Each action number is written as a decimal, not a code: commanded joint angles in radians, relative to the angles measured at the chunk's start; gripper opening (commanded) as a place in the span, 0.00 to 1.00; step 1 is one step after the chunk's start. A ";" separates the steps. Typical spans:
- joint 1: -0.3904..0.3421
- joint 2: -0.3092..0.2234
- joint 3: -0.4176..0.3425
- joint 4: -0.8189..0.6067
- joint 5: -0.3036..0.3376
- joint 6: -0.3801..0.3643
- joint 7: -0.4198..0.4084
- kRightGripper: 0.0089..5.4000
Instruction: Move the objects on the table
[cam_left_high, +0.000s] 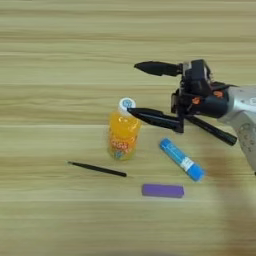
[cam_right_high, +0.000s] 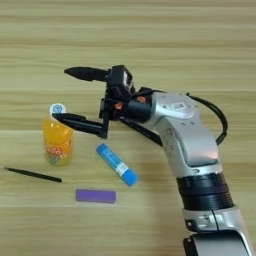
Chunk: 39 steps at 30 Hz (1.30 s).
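My right gripper (cam_left_high: 132, 89) is open, its two black fingers spread wide and pointing left. The lower fingertip (cam_left_high: 131, 111) sits at the white cap of the upright orange-drink bottle (cam_left_high: 122, 135); the upper finger (cam_left_high: 152, 67) is well behind the bottle. Nothing is held between them. A blue tube (cam_left_high: 181, 159) with a white label lies diagonally to the right of the bottle. In front of it lies the flat purple bar (cam_left_high: 162, 190). A thick black marker (cam_left_high: 215, 131) lies slantwise, partly hidden beneath the gripper's body.
A thin black stick (cam_left_high: 97, 169) lies left of the purple bar, in front of the bottle. The silver forearm (cam_right_high: 192, 145) comes up from the bottom right. The wood-grain table (cam_left_high: 60, 60) fills the view.
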 joint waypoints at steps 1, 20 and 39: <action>-0.025 -0.077 -0.071 -0.033 0.020 -0.011 -0.014 0.99; 0.172 -0.172 -0.090 0.034 -0.062 -0.050 0.015 0.99; 0.152 -0.181 -0.003 0.372 -0.325 -0.280 -0.013 0.99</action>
